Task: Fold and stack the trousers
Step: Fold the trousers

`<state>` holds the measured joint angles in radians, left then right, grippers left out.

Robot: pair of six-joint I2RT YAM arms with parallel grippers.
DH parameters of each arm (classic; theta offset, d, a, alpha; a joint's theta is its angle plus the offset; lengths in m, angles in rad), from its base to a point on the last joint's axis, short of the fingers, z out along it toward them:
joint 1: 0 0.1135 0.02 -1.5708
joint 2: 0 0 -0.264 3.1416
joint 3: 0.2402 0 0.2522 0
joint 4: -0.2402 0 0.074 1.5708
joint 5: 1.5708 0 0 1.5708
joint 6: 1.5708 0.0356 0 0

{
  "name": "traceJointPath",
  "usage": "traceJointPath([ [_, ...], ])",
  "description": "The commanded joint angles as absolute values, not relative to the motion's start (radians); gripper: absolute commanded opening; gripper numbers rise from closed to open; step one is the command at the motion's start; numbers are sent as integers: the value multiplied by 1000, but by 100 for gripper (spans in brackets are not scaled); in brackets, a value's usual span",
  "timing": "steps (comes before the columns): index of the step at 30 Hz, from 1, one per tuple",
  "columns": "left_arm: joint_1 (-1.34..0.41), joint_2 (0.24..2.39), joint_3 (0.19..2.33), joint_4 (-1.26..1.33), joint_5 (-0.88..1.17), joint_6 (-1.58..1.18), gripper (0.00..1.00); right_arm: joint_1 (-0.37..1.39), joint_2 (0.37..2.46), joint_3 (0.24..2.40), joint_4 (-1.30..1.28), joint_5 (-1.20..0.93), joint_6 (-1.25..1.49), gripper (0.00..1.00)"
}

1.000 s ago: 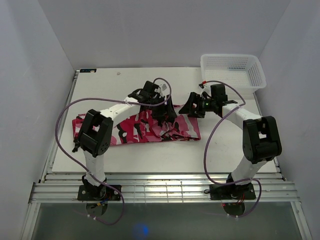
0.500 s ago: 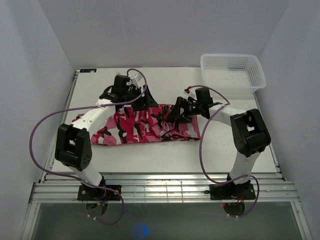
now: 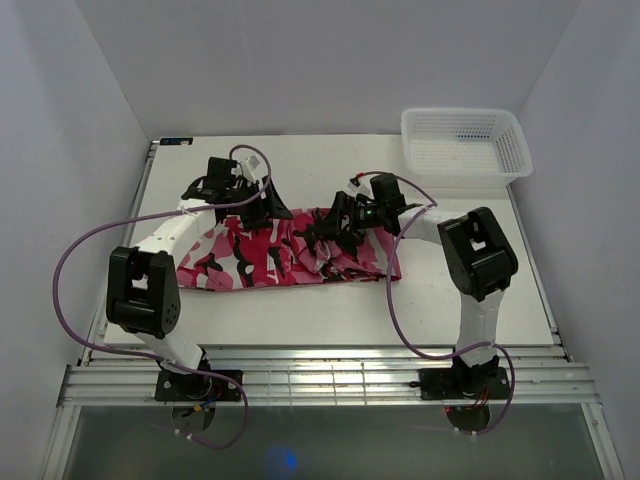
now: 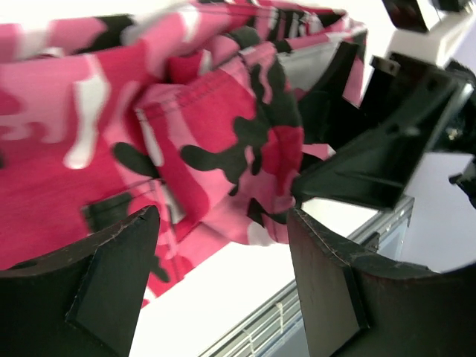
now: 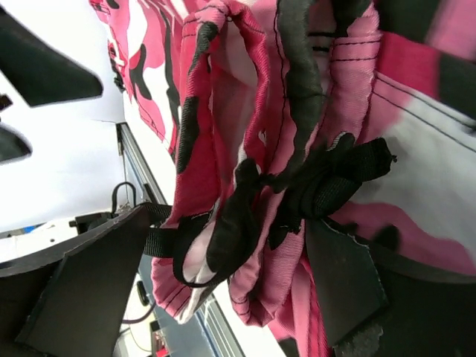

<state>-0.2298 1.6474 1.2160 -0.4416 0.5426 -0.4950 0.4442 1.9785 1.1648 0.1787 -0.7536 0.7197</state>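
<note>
The trousers (image 3: 270, 255), in pink, red, white and black camouflage, lie stretched left to right across the middle of the table, with the right end bunched. My left gripper (image 3: 268, 210) hovers open at their far edge; in the left wrist view (image 4: 223, 286) cloth and some white table show between its fingers. My right gripper (image 3: 325, 230) is over the bunched right end. In the right wrist view (image 5: 216, 290) it stands open, with a crumpled fold (image 5: 223, 89) and a black strap (image 5: 342, 178) hanging between the fingers.
A white mesh basket (image 3: 516, 140) stands at the table's back right corner. The right gripper's black body (image 4: 394, 141) is close beside the left one. A metal rail (image 3: 320, 360) runs along the near table edge. Grey walls enclose the table.
The left arm has swung left along the far edge of the trousers. The right gripper has moved left over the cloth's bunched right end. Both stayed open.
</note>
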Motion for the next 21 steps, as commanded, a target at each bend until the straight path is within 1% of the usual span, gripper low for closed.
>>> traceJointPath([
  [1, -161, 1592, 1213, -477, 511, -457, 80, 471, 1997, 1213, 160, -704, 704, 97],
  [2, -150, 1589, 1215, -486, 508, -454, 80, 472, 2005, 1216, 156, -697, 698, 99],
  [3, -141, 1586, 1218, -491, 494, -451, 80, 472, 2008, 1221, 149, -687, 696, 91],
  [4, -132, 1582, 1219, -498, 489, -446, 80, 472, 2011, 1227, 134, -678, 687, 78],
  [6, -104, 1566, 1220, -514, 480, -430, 80, 472, 2017, 1250, 111, -666, 670, 64],
  [7, -97, 1563, 1220, -518, 470, -422, 80, 474, 2019, 1255, 95, -660, 660, 50],
  [9, -74, 1554, 1212, -531, 460, -402, 79, 469, 2017, 1267, 87, -660, 634, 32],
  [10, -66, 1546, 1210, -537, 454, -396, 79, 468, 2016, 1276, 86, -672, 627, 16],
  [11, -51, 1543, 1206, -546, 448, -388, 79, 465, 2007, 1282, 75, -678, 609, 10],
  [12, -43, 1540, 1204, -551, 440, -373, 79, 457, 1999, 1288, 63, -684, 595, 8],
  [16, -2, 1539, 1203, -607, 393, -307, 75, 397, 1931, 1333, -23, -738, 526, 8],
  [17, 55, 1549, 1204, -645, 388, -292, 74, 376, 1892, 1351, -50, -747, 511, 8],
  [19, 87, 1562, 1197, -681, 370, -253, 73, 296, 1856, 1391, -176, -770, 413, 8],
  [20, 122, 1572, 1187, -705, 364, -217, 72, 264, 1841, 1446, -242, -772, 367, 8],
  [21, 141, 1575, 1177, -712, 342, -198, 70, 196, 1810, 1471, -364, -775, 321, 8],
])
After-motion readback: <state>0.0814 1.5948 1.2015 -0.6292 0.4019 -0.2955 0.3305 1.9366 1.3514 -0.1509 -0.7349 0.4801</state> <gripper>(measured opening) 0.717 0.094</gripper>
